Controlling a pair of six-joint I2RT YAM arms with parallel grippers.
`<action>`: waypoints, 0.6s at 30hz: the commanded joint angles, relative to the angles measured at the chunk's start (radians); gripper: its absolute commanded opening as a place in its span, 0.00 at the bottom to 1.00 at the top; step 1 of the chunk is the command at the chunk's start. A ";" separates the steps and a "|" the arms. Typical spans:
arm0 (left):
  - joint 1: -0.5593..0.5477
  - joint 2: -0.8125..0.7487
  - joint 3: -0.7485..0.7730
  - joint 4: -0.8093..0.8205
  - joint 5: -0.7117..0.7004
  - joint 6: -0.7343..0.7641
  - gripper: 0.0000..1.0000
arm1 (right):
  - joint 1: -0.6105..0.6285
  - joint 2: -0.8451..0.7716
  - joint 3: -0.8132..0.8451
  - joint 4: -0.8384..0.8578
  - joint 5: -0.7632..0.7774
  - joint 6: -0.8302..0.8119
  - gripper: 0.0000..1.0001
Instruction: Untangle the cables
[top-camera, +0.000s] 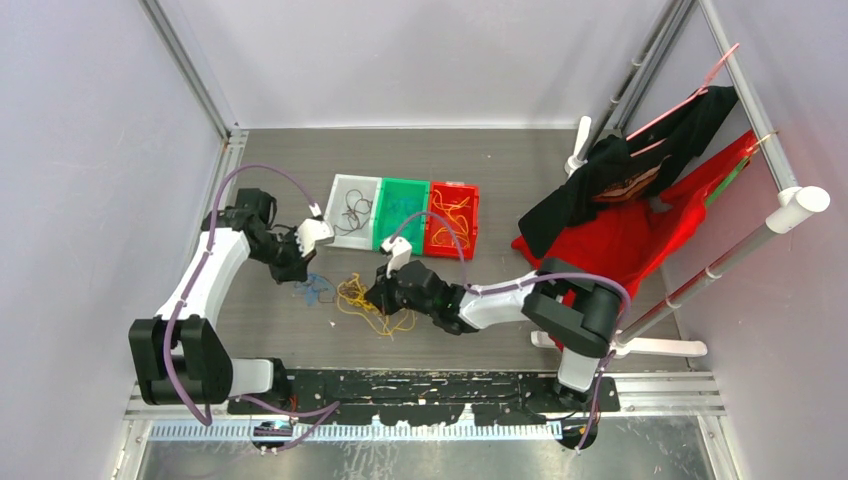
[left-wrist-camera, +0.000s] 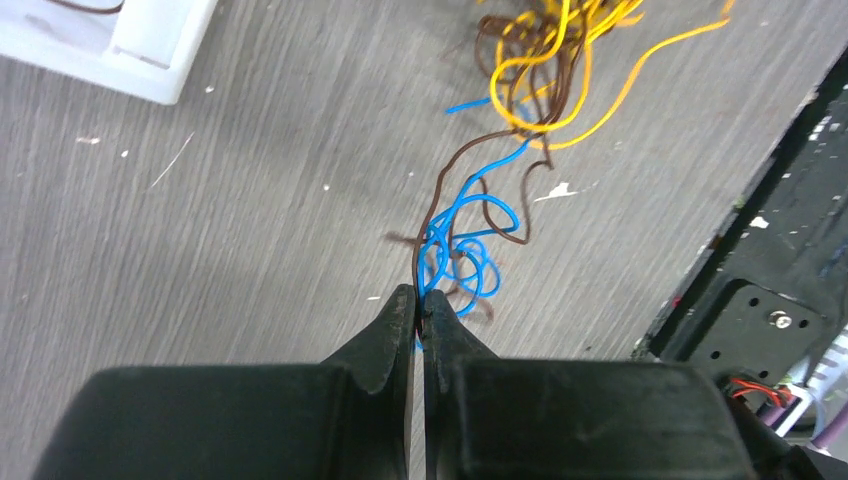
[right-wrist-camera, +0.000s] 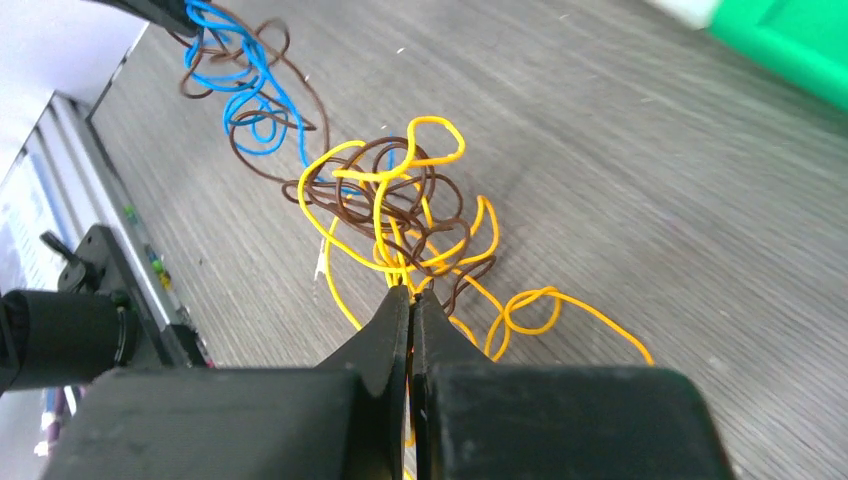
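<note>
Between L gripper (left-wrist-camera: 420, 300) jaws, clenching blue + brown cables (left-wrist-camera: 440, 245); between R gripper (right-wrist-camera: 411, 295) jaws, pinching yellow cables (right-wrist-camera: 378, 215).

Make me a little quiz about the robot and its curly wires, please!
1. True or false: the left gripper is wide open.
2. Which wires is the right gripper pinching? A) yellow wires B) pink wires C) white wires
3. Fill the gap: between the white tray and the red tray sits the ___ tray.

Key
1. False. It is shut on the blue wires.
2. A.
3. Green: the green tray is the middle one of the row.
</note>
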 joint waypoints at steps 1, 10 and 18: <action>0.014 -0.027 0.015 0.081 -0.106 -0.030 0.03 | 0.005 -0.123 -0.029 -0.087 0.167 0.006 0.01; 0.016 -0.025 -0.039 0.170 -0.159 0.009 0.04 | 0.005 -0.379 -0.101 -0.345 0.325 0.019 0.01; 0.016 -0.025 -0.056 0.166 -0.139 0.001 0.12 | 0.005 -0.466 -0.075 -0.490 0.366 0.019 0.01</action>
